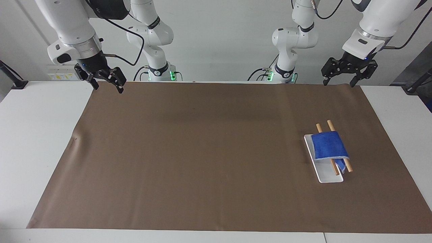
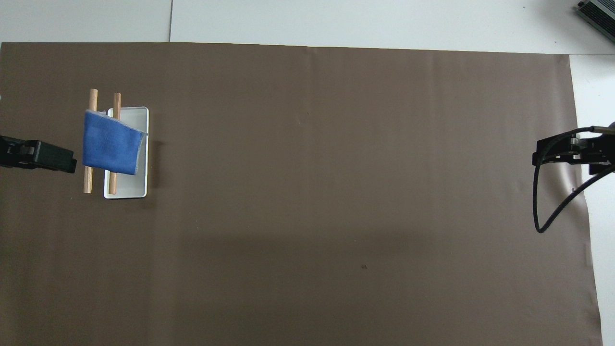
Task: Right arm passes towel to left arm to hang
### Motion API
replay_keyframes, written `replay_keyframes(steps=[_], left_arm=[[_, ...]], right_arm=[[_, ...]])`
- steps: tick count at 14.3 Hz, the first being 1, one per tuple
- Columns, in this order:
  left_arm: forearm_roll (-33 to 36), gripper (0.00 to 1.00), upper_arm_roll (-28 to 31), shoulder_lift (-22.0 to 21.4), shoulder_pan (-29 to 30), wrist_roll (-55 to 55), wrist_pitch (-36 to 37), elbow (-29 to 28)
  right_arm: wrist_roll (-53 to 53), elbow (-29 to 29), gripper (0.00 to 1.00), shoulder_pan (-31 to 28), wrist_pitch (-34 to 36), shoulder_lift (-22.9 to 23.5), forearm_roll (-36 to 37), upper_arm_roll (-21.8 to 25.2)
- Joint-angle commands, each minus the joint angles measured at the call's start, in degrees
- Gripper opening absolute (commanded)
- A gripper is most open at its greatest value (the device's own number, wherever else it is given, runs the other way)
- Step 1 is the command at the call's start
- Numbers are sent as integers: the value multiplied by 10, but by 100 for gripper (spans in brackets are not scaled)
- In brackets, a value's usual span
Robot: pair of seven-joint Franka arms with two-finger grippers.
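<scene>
Blue terry drapes over two wooden rods: the towel (image 1: 329, 146) lies folded across the pair of dowels (image 1: 334, 147) that stand out over a white tray-like base (image 1: 326, 174), a small rack set toward the left arm's end of the desk (image 1: 40, 141). That reads as a hung towel, one flap falling under the rods, so the task looks finished or nearly so, with nothing holding the cloth.

A brown mat (image 1: 209, 152) covers most of the desk and carries the rack.

High up, about level with the rack front to back, over the mat's edge, the left hand (image 1: 340, 81) hangs with its fingers spread apart and nothing between them, probably pulled clear of the rods. Well apart from the rack, over the middle of the mat's side at the right arm's end, the right hand (image 1: 108, 84) is likewise splayed and empty, seemingly parked out of the way.
</scene>
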State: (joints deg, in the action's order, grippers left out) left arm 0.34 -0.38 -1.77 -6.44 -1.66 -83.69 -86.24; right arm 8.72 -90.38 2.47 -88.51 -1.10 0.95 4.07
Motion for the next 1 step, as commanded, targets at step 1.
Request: replay_keyframes(steps=[1], left_arm=[[-4,100,0,-19,2,-2,-12,-24]], right_arm=[[10,-9,100,-2,-10,-5,-2,-3]])
